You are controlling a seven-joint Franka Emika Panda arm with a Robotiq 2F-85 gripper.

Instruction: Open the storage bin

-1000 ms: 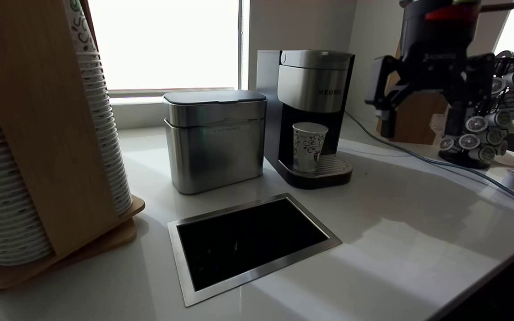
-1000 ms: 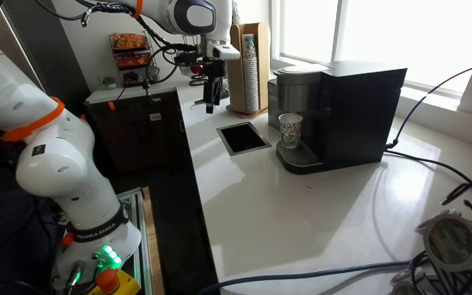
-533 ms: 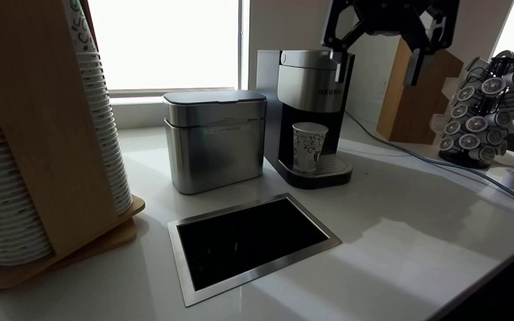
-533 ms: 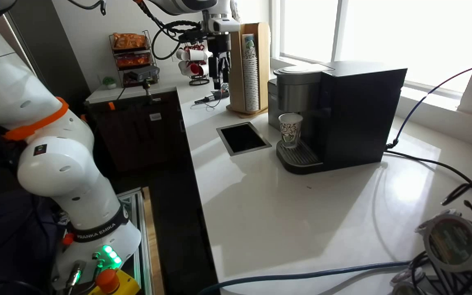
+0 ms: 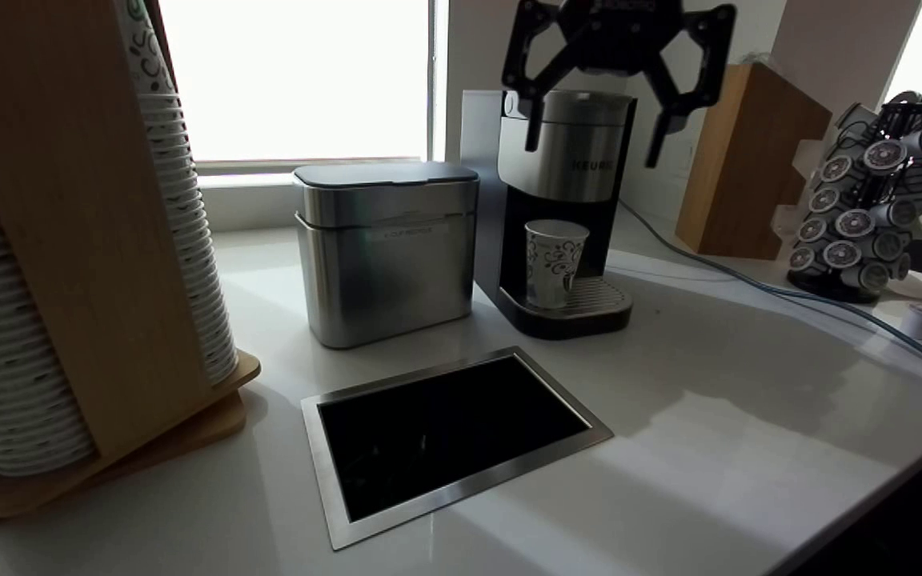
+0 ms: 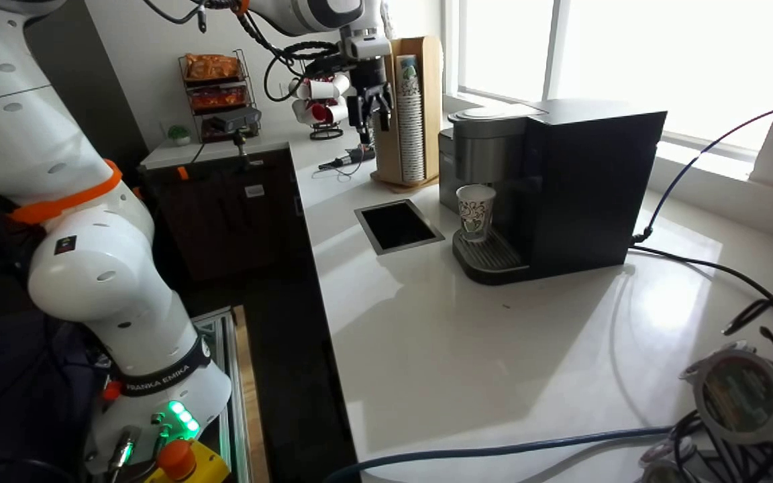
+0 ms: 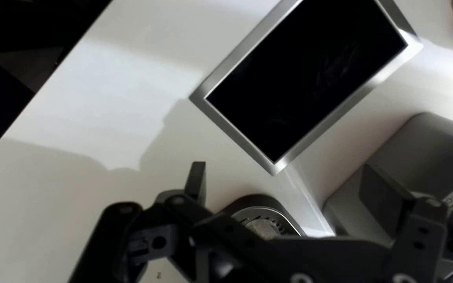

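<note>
The storage bin (image 5: 389, 276) is a boxy brushed-metal canister with a flat grey lid, standing on the counter beside the coffee maker. Its lid is down. In an exterior view it is mostly hidden behind the coffee maker, with only a grey edge of the bin (image 6: 448, 173) showing. In the wrist view the bin (image 7: 419, 157) is at the right, partly covered by a finger. My gripper (image 5: 594, 152) is open and empty, fingers pointing down, in front of the coffee maker's upper part in the picture. It also shows in an exterior view (image 6: 374, 132) and the wrist view (image 7: 283, 177).
The coffee maker (image 5: 565, 148) holds a paper cup (image 5: 555, 264). A steel-rimmed counter opening (image 5: 461, 500) lies in front of the bin. A wooden cup holder (image 5: 101, 200) stands to the bin's left in that view. A pod carousel (image 5: 853, 216) and cable (image 5: 789, 292) are at the right.
My gripper has moved left in an exterior view, from near the pod carousel to in front of the coffee maker, rising and turning so both fingers spread across that view. The bin has not changed.
</note>
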